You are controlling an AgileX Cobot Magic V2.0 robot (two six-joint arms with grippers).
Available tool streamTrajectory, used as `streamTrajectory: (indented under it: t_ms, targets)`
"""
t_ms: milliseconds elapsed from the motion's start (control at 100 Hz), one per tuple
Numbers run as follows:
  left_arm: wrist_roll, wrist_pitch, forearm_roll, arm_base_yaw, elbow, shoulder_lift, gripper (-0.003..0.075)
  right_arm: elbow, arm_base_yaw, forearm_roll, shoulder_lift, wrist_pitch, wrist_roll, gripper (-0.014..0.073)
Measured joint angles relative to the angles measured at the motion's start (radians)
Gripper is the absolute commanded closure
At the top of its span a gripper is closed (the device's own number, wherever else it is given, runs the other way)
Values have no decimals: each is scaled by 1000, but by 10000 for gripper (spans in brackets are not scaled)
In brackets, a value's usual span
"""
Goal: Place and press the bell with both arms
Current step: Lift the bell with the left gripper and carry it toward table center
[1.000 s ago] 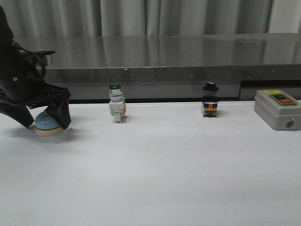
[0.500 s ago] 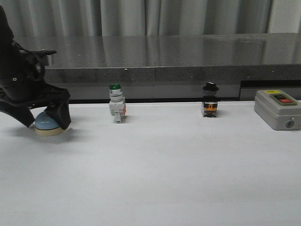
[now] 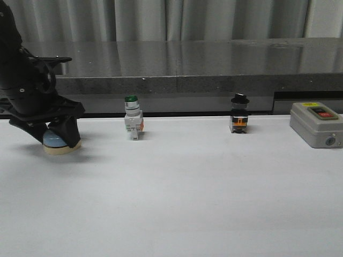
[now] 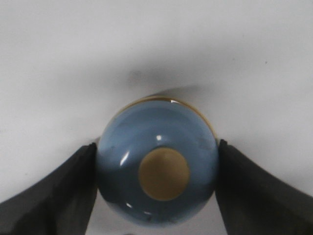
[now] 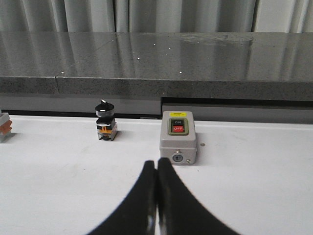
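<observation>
The left claw point(image 3: 53, 134) squeezes the blue bell point(image 4: 157, 169) between its two fingers, low on the white table point(image 3: 193, 187). The right claw point(image 5: 156, 196) is pinched closed, holding nothing. Behind the table are a dark grey ledge point(image 3: 203, 61) and grey curtains point(image 3: 161, 19).

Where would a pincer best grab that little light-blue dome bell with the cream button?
Probably across the widest part of the light-blue dome bell, coming straight down from above. The round sides give two opposite contact spots, as the left pincer shows, and the cream button stays uncovered.
</observation>
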Motion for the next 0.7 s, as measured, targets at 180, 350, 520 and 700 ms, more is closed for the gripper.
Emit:
streamTrajectory:
  t_ms: [180, 350, 520, 700]
  targets:
    - [0, 40, 13, 0, -2, -12, 482, 0, 0, 0, 0, 0, 0, 654]
    - [0, 95, 17, 0, -2, -82, 483, 0, 0, 0, 0, 0, 0, 654]
    - [6, 154, 11, -11, -2, -187, 483, 0, 0, 0, 0, 0, 0, 654]
    - [24, 191, 11, -85, -2, -255, 483, 0, 0, 0, 0, 0, 0, 654]
